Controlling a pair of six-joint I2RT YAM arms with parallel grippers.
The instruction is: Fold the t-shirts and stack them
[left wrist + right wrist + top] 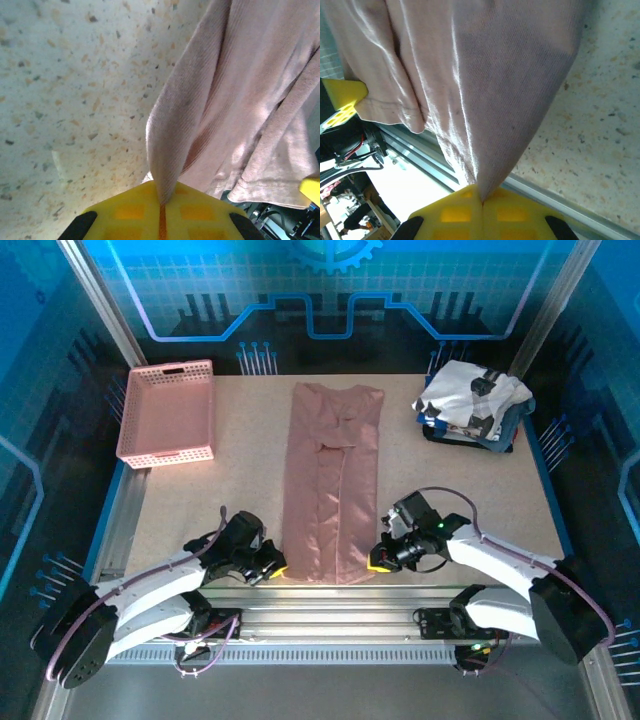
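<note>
- Top external: dusty-pink t-shirt (333, 480) lies as a long folded strip mid-bench (240, 490), with its hem at the near edge. The white and navy t-shirts (472, 405) are piled far right.
- Left jaws are pinched shut on the near-left hem corner, right jaws shut on the near-right corner.
- Risk: both pinches take only a little cloth at the tips, so it may slip on lifting.
- Risk: uneven arm travel would skew the fold, and the side flaps could fall open.

Navy tee (512, 428) mostly under wht tee (470, 398)
</note>
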